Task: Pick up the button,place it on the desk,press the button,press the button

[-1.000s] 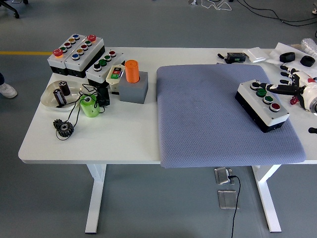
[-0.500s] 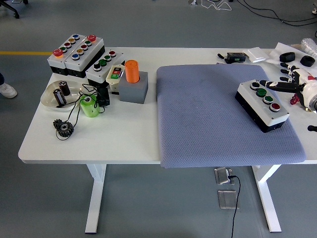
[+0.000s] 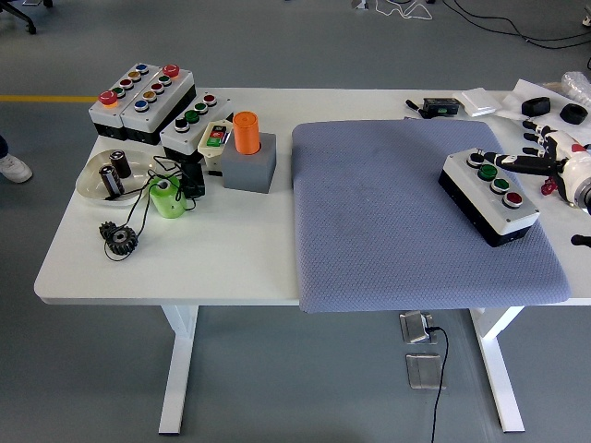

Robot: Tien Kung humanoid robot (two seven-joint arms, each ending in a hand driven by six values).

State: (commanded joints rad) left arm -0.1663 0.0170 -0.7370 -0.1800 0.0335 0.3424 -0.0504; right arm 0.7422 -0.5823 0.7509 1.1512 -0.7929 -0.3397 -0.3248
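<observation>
Button box (image 3: pixel 489 196) rests on grey mat (image 3: pixel 420 212), just left of right hand (image 3: pixel 545 157). Hand grips nothing; one finger (image 3: pixel 515 163) extended over the top buttons, others loosely spread. Pressing likely needs a straight-down push, fingertip centred on one cap.

A mat (image 3: pixel 397 221) covers the right half of the tabletop (image 3: pixel 212 258), reaching its near edge. On the mat, toward its right edge, sits a button box (image 3: pixel 487 195). The right hand (image 3: pixel 545 157) lies just right of that box, one finger reaching over its far end. At the far left corner stand three more button boxes (image 3: pixel 157 106); before them lie a dish (image 3: pixel 111 175), a cup (image 3: pixel 167 197) and two gears (image 3: pixel 118 237). A block holding a cylinder (image 3: pixel 247 152) stands just left of the mat.
</observation>
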